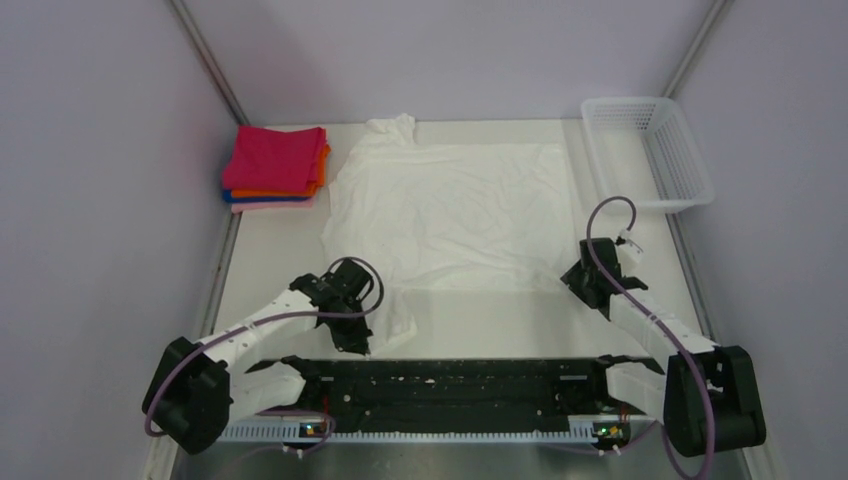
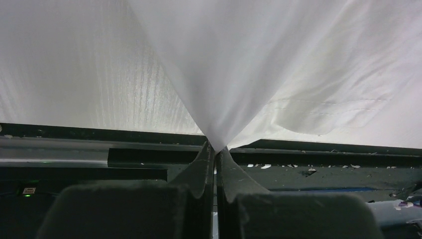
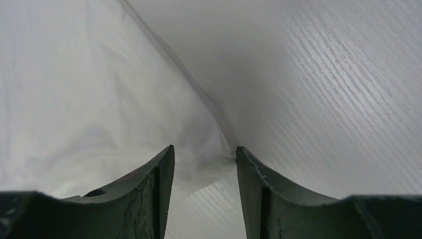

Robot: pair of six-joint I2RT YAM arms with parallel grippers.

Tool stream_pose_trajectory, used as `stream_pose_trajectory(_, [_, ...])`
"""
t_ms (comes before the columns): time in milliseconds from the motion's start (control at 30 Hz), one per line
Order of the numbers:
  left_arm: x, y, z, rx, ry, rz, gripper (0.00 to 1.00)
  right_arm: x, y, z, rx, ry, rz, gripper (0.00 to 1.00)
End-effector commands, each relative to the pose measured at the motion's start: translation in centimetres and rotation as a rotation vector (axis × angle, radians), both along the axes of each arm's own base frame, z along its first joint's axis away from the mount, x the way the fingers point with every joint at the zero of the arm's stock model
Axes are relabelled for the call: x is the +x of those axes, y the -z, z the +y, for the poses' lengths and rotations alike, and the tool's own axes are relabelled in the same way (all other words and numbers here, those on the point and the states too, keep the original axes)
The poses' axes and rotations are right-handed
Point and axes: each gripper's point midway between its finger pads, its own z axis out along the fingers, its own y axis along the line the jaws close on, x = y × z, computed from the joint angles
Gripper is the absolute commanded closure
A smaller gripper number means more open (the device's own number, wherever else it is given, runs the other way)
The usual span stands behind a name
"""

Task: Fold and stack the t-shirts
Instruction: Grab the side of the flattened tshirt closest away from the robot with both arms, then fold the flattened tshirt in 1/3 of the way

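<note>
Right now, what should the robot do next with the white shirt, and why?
Probably close the right gripper: it is open astride the shirt's edge, while the left gripper is shut on the other near corner, so both could then lift it for folding.

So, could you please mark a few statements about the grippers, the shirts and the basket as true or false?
1. The left gripper is shut on the white t-shirt. True.
2. The right gripper is clamped on that shirt too. False: its jaws stand open at the shirt's near edge.
3. The magenta shirt tops the folded stack. True.
4. That stack sits inside the basket. False: it lies on the table at the far left, and the basket is at the far right.
5. The white t-shirt is folded into a square. False: it lies spread out and wrinkled.
</note>
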Motion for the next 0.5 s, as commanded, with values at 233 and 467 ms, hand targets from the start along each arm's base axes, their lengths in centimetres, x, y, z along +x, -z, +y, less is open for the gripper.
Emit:
stream_pose_trajectory(233, [-2.0,-0.3,-0.1,-0.034,-0.057,0.047,1.00,-0.4,1.3,0.6,0.037,-0.013,0.040,0.98])
stream_pose_trajectory(467, [-4.7,-0.5,-0.8,-0.103,-0.127,0.079,1.00,-3.3,0.2,0.5,0.023,-0.059,0.089,1.00])
